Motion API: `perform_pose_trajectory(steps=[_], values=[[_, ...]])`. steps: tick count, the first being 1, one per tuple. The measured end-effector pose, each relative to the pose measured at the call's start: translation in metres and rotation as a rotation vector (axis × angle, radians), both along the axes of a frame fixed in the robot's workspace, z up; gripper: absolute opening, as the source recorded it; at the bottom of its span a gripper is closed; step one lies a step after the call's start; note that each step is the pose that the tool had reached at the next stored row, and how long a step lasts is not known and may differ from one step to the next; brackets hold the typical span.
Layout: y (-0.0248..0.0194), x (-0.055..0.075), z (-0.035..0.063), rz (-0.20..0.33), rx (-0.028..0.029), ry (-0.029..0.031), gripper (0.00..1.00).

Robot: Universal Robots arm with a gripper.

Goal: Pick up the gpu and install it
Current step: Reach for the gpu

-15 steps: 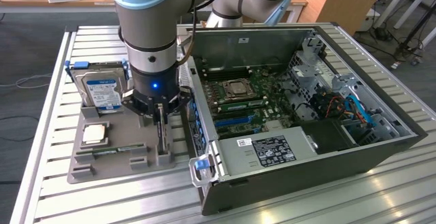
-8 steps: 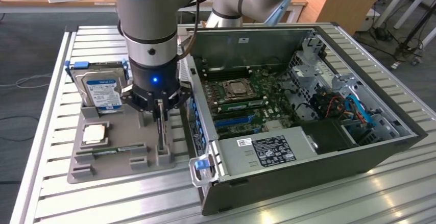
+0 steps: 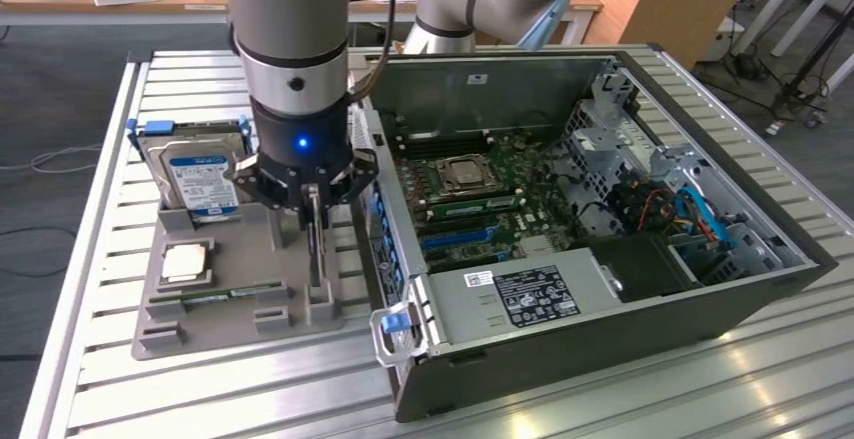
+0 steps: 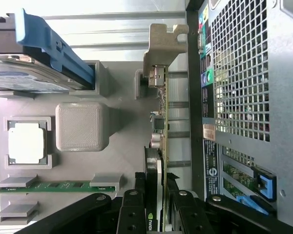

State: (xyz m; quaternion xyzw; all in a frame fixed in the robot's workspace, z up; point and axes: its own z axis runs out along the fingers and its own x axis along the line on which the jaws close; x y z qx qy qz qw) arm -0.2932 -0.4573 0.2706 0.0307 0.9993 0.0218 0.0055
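The gpu (image 3: 315, 249) stands on its edge in the grey holder tray (image 3: 227, 319), close beside the open computer case (image 3: 747, 304). My gripper (image 3: 314, 204) reaches straight down onto the card's upper edge. In the wrist view the gpu (image 4: 162, 122) appears edge-on, with its silvery bracket (image 4: 161, 44) at the far end. There the gripper (image 4: 155, 214) has one black finger on each side of the card, pressed against it. I cannot tell whether the card has left its slot.
The tray also holds a hard drive with a blue-white label (image 3: 200, 179), a square processor (image 3: 184, 262) and a narrow memory stick (image 3: 214, 299). Inside the case lies the motherboard with blue slots (image 3: 461, 234). Everything rests on a slatted metal table (image 3: 240, 389).
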Motion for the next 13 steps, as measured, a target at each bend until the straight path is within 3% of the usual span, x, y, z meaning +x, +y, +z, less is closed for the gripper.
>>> perform_pose_trajectory(steps=[13], values=[[0.0, 0.001, 0.0386, 0.0, 0.0, -0.0001, 0.27]])
